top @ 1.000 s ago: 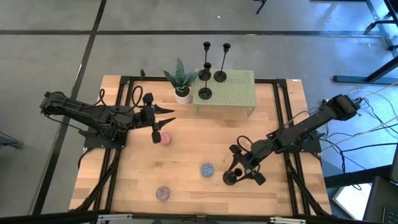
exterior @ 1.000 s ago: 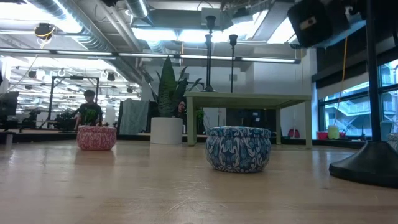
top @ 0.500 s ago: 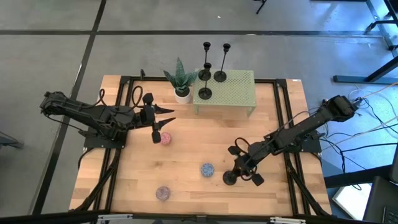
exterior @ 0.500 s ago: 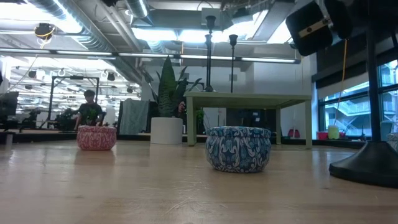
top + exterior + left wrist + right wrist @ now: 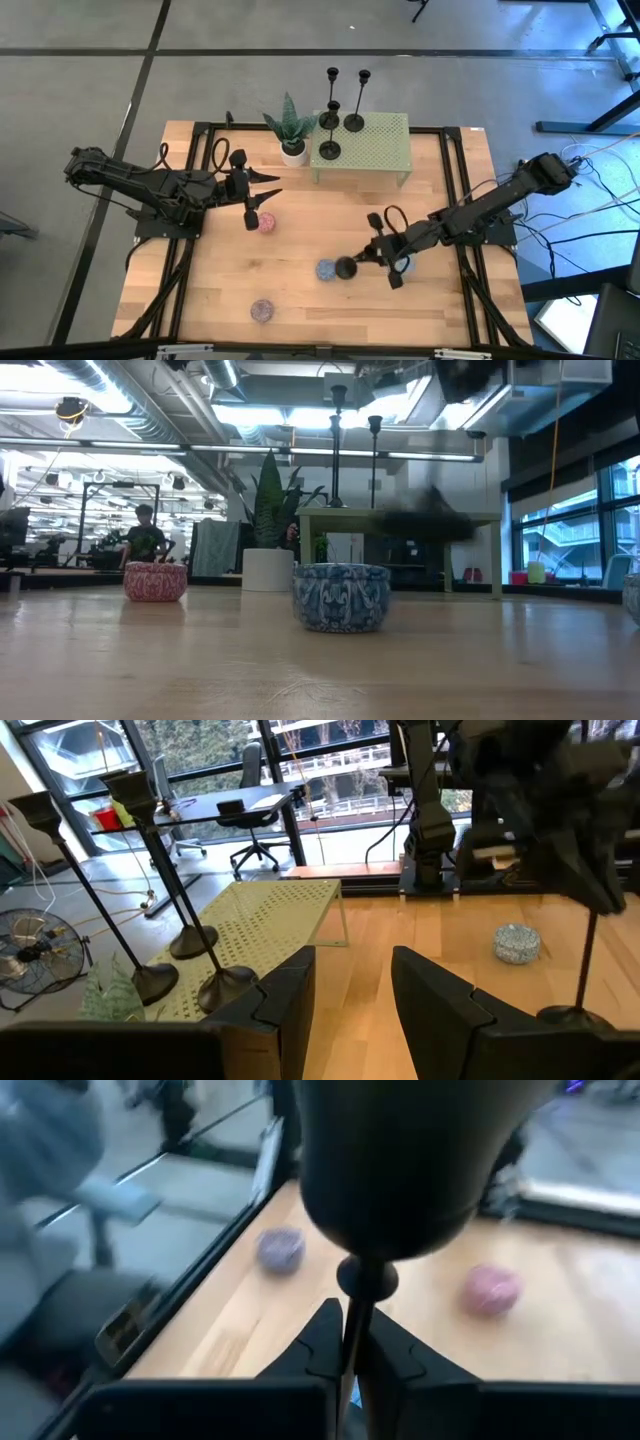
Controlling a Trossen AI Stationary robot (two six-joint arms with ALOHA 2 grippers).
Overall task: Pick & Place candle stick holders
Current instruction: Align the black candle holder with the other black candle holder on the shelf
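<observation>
step: lift | my right gripper (image 5: 352,1342) clenched on candle stick holder (image 5: 345,267) stem | keep base clear of blue tin (image 5: 326,270)

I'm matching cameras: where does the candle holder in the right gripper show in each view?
High: candle holder, centre, beside blue tin.
Low: dark blur, right of centre.
Left wrist: far right.
Right wrist: top centre, close up.
Shared landmark: green stand, except right wrist.
</observation>
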